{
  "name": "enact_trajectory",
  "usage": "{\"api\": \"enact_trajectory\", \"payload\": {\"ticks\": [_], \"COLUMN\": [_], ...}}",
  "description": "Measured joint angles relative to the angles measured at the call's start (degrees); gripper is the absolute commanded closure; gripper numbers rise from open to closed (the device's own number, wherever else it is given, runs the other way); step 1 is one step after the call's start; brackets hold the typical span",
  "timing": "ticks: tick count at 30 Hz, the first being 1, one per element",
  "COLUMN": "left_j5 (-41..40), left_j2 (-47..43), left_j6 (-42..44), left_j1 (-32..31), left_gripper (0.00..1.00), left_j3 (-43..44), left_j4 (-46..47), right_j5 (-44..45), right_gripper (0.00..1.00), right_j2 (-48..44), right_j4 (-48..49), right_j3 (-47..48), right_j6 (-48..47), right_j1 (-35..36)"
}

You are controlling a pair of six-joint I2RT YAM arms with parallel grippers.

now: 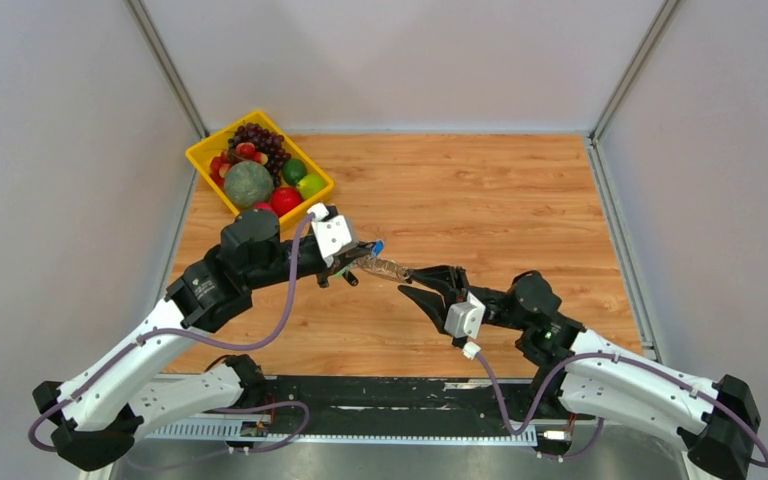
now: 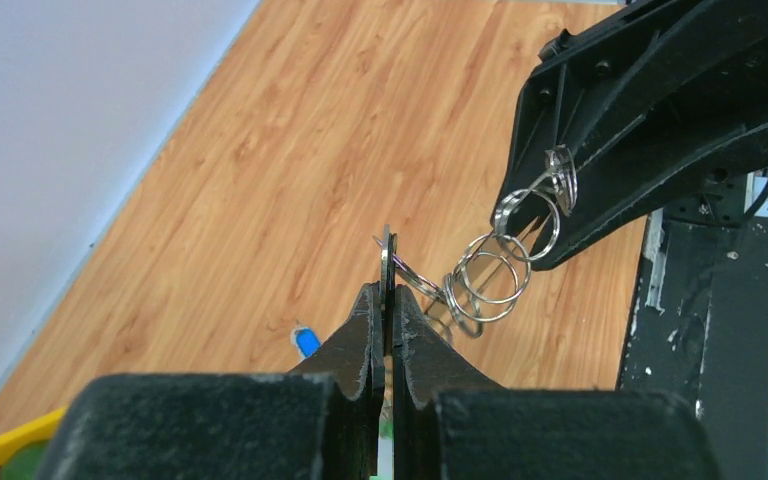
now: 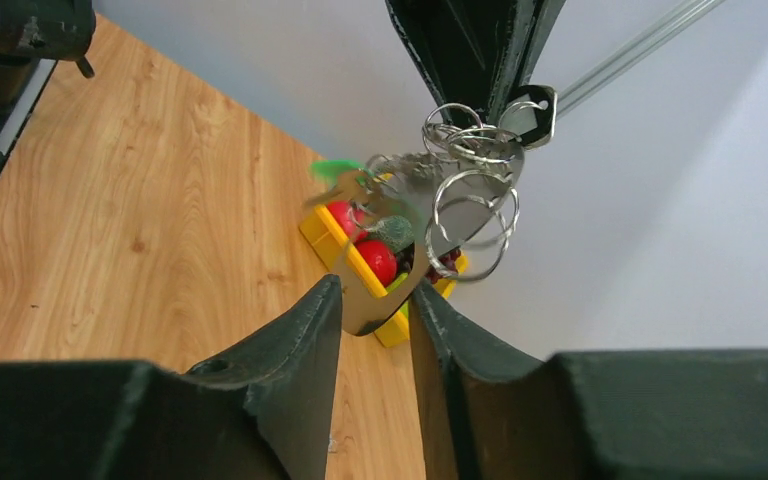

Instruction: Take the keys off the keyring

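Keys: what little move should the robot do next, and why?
Probably shut the open right claw on the end of the keyring inside it. The left claw holds a key tight, so that key could then be worked off.

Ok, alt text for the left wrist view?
The left gripper, foreground, is shut on a key seen edge-on. A chain of rings runs from it up to the open right gripper, over a wood table.
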Motion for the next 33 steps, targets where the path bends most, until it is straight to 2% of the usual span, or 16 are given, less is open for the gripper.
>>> {"api": "enact_trajectory", "payload": {"ticks": [6,13,17,20,22,24,27,29,33], "left_j5": [1.42,2.91,3.54,4.28,5.05,6.03,7.63,8.70,10.43], "left_j2": [0.70,0.72,0.70,0.61,0.39,-0.04,-1.05,-1.68,-2.45], "left_j6": [2.08,6.01,7.76,9.16,10.29,11.50,13.62,14.91,16.72], "left_j1": [0.28,0.28,0.28,0.28,0.28,0.28,0.28,0.28,0.28], "left_gripper": [1.00,1.00,1.00,1.00,1.00,1.00,1.00,1.00,1.00], "left_j3": [1.16,1.07,0.81,0.02,-0.76,-1.53,-2.51,-2.67,-2.67], "left_j4": [-4.11,-5.99,-6.05,-6.10,-6.12,-6.19,-6.49,-6.91,-7.54], "right_j5": [-1.68,-6.34,-5.16,-3.37,-2.89,-2.56,-0.92,0.98,4.42], "right_gripper": [0.41,0.40,0.29,0.28,0.33,0.43,0.67,0.78,0.89], "right_j2": [-1.64,-3.93,-3.15,-2.82,-2.40,-1.46,0.96,3.02,8.72], "right_j4": [-0.66,-5.40,-8.41,-9.09,-9.44,-9.70,-9.81,-9.81,-10.03], "right_j3": [-0.07,3.63,9.53,13.09,15.32,17.51,20.63,22.23,24.65], "right_j6": [6.51,15.50,21.81,25.88,27.74,29.14,30.64,31.21,32.50], "right_j1": [-0.02,-0.02,-0.28,-0.68,-0.90,-1.07,-1.25,-1.81,-4.85]}}
